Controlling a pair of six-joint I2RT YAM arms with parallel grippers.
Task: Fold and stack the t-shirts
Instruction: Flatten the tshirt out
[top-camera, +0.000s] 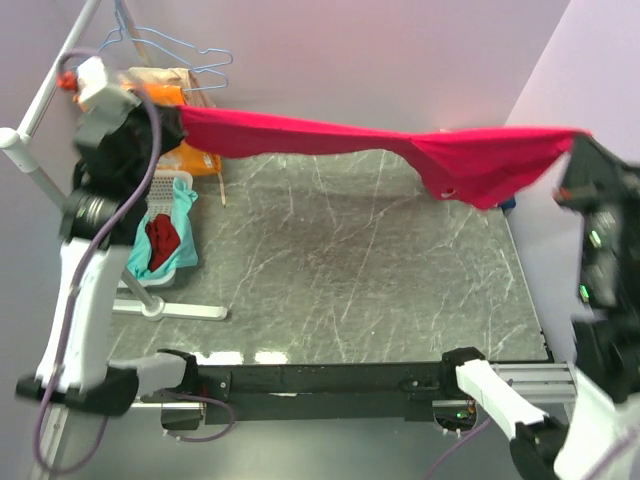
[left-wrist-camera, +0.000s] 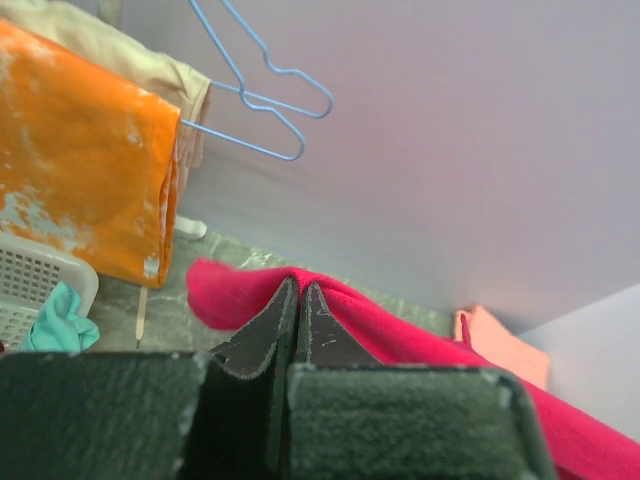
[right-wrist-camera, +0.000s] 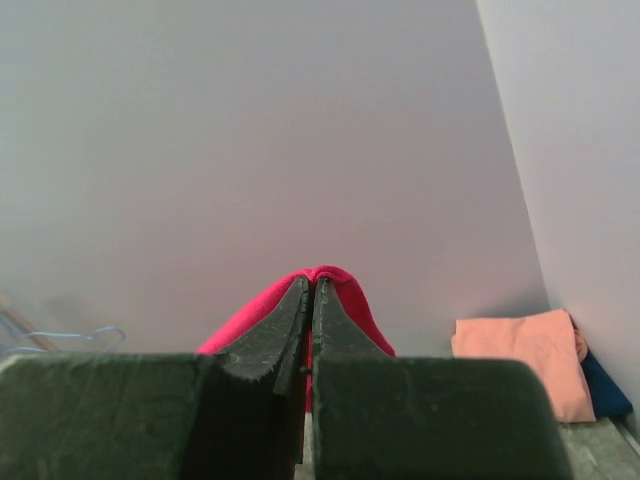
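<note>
Grey marble table (top-camera: 330, 270) lay below. Both arms were raised high above it; left gripper (left-wrist-camera: 300, 292) and right gripper (right-wrist-camera: 311, 287) each clamped tight on crimson t-shirt (top-camera: 300, 135), stretched taut.

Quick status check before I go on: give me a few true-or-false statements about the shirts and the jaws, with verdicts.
1. The left jaws and right jaws are both shut on the red t-shirt. True.
2. The red t-shirt lies flat on the table. False: it hangs stretched in the air between the two arms.
3. The salmon-pink t-shirt lies folded, with the dark blue t-shirt showing at its edge. True.
4. The orange cloth is inside the white basket. False: it hangs outside the basket.
</note>
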